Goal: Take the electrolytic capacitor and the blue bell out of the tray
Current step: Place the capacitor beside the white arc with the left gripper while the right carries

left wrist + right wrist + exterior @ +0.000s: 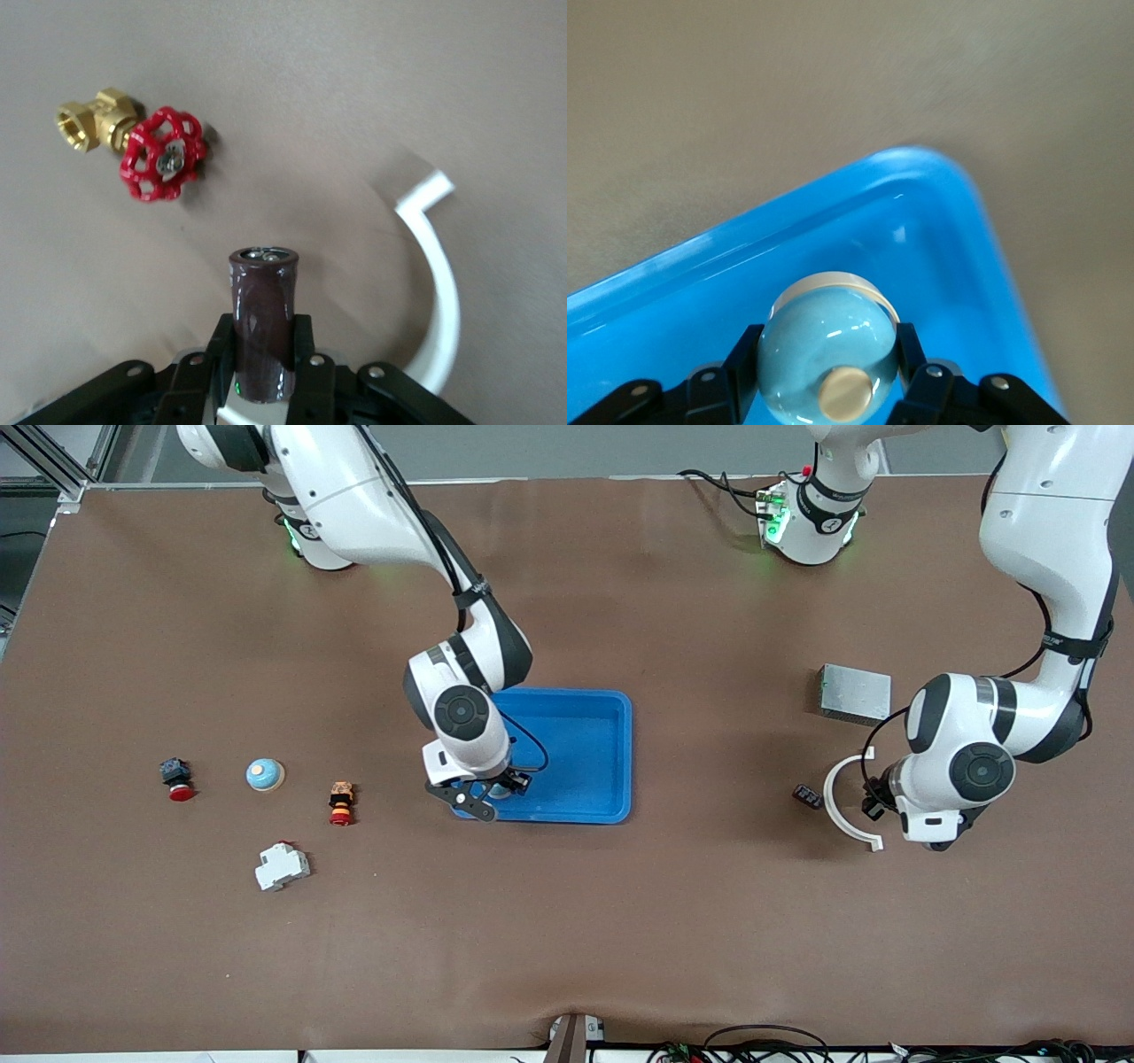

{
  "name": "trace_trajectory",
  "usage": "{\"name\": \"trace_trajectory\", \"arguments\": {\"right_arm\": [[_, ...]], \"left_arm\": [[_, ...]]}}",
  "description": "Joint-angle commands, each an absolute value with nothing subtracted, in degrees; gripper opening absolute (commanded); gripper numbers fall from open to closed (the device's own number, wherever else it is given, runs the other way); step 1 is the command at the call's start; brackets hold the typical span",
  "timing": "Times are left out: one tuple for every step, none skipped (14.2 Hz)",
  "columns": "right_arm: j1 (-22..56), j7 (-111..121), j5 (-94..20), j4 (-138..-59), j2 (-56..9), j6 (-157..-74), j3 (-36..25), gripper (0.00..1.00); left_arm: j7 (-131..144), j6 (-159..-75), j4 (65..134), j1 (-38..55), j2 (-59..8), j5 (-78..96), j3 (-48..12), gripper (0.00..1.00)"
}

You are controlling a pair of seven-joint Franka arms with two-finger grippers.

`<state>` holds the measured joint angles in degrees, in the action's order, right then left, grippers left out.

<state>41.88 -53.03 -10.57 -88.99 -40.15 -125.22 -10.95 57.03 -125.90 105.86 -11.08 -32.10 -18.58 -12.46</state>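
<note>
Capacitor [263, 323]: dark brown can, clamped in left pincer [263, 376] over bench [567, 921], long axis running out past the fingertips. Only left wrist view shows it, plus a red-handled brass valve [142, 150]. Bell [826, 347], light blue, between closing jaws of right pincer [826, 376] over blue tray [939, 221] corner, w/ button up.

The right arm reached out from its base, wrist bent down, with the right gripper [490, 795] over the tray's corner, fingers closing on a bell. The left arm folded back low, its left gripper [263, 376] pinching a capacitor on its side above the table.
</note>
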Motion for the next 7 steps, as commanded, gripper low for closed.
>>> {"name": "trace_trajectory", "arguments": {"right_arm": [[37.54, -46.43, -11.42, -90.0, -33.59, -118.58, -10.2, 0.0], [36.49, -43.71, -11.43, -90.0, -32.1, -116.56, -10.28, 0.0], [34.82, -39.42, -11.34, -90.0, -30.69, -114.37, -10.37, 0.0], [32.28, -34.24, -11.34, -90.0, -29.63, -112.0, -10.37, 0.0], [29.47, -27.84, -11.34, -90.0, -29.01, -109.71, -10.46, 0.0], [26.75, -20.73, -11.16, -90.0, -28.92, -108.12, -10.55, 0.0], [24.02, -13.78, -10.55, -90.0, -29.0, -107.41, -10.72, 0.0]], "left_arm": [[56.34, -128.76, 107.67, -11.95, -32.17, -19.69, -13.01, 0.0], [56.34, -128.85, 107.49, -11.95, -32.34, -19.69, -13.01, 0.0], [56.34, -129.02, 107.32, -12.04, -32.34, -19.69, -13.09, 0.0], [56.34, -129.2, 107.23, -12.04, -32.6, -19.69, -13.1, 0.0], [56.34, -129.29, 107.05, -12.04, -32.96, -19.69, -13.01, 0.25], [56.34, -129.81, 107.22, -12.04, -33.05, -19.69, -13.01, 0.61], [56.34, -130.16, 107.31, -12.13, -32.96, -19.69, -13.01, 1.0]]}}
